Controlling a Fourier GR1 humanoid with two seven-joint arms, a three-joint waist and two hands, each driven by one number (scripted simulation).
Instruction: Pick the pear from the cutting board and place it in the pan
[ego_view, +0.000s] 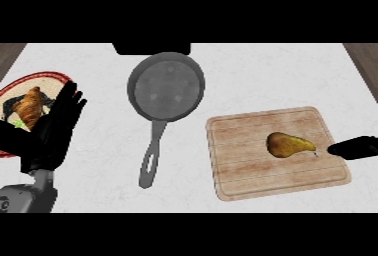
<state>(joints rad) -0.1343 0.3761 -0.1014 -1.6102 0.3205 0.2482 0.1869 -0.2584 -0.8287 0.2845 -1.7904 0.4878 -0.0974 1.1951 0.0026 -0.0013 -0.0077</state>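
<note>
White counter (273, 75), pan (165, 92) centre, cutting board (251, 170) right, plate (33, 82) left

Right hand (354, 148) cut off by edge; left hand (55, 127) hides plate (44, 77) partly.

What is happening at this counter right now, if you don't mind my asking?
The robot's right hand is at the right edge of the cutting board, beside the pear, which lies on the board, not yet picked up. The pan sits in the centre with nothing in it. The left hand rests open near a plate holding a croissant.
</note>
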